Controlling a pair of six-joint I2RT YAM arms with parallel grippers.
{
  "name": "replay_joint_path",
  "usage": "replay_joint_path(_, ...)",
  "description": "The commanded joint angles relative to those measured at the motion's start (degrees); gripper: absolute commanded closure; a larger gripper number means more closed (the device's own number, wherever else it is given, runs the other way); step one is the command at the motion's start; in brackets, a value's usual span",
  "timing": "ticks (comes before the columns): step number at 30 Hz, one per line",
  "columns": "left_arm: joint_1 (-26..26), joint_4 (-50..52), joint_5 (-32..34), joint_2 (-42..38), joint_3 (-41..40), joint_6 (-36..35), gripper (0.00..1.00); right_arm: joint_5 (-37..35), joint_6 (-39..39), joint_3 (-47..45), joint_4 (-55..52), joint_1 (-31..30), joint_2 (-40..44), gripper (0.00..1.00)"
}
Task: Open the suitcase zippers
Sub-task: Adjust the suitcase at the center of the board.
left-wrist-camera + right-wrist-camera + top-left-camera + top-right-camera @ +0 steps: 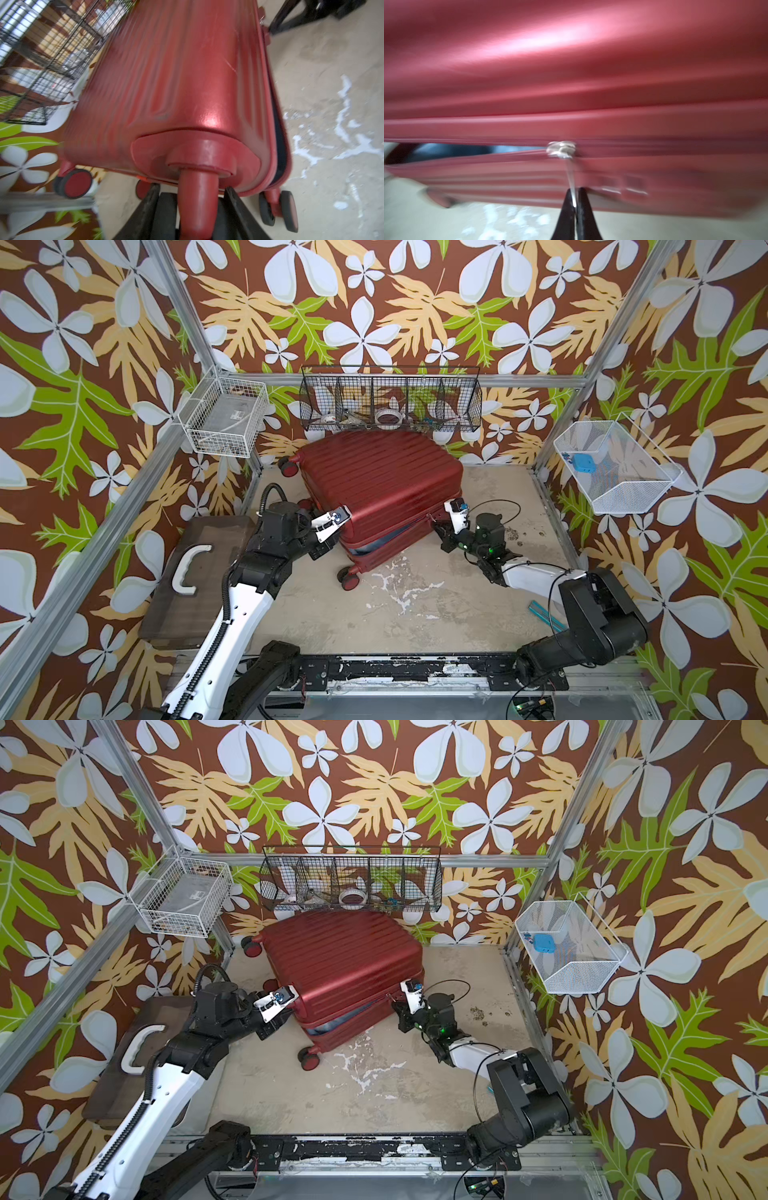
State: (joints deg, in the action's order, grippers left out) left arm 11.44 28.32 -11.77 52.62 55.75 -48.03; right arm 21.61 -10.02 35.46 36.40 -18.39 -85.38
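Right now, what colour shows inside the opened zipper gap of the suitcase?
Blue lining, clearest in the right wrist view.

Right wrist view is smeared pretty badly: the suitcase (571, 62) ribs are lost in streaks, and two little raised squares (635, 184) can't be read. The pull tab (569, 174) is only made out as a thin silvery streak pinched in the right hand (575, 193). In the left wrist view the left hand (191, 188) is half covered by the wheel stem (197, 209), itself cut off at the edge. Stuff in the black wire basket (461, 406) is too small to be told apart.
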Motion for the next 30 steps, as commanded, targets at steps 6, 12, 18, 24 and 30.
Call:
replay_joint_path(6, -1.5, -2.8, 17.4, -1.0, 0.1, -6.7, 1.0, -11.0, -0.6, -2.4, -10.6, 1.0, 7.8, 1.0)
replay_joint_path(12, -2.6, -6.1, 20.3, -0.8, -0.8, -11.6, 1.0, -14.8, -0.4, -3.3, -16.6, 1.5, 11.7, 1.0)
replay_joint_path(18, -3.0, -4.6, 17.4, 0.6, 1.5, -10.6, 0.57, -11.3, -4.0, -8.1, -19.4, 0.9, 19.9, 1.0)
replay_joint_path(24, 0.8, 10.2, 6.1, 2.7, 2.4, -10.4, 0.0, -11.2, -4.6, -10.0, -25.5, -5.6, 27.7, 1.0)
replay_joint_path(30, 4.0, 12.0, -4.7, 2.9, 2.9, -5.1, 0.0, -14.9, -9.2, -11.1, -28.5, -17.0, 32.6, 1.0)
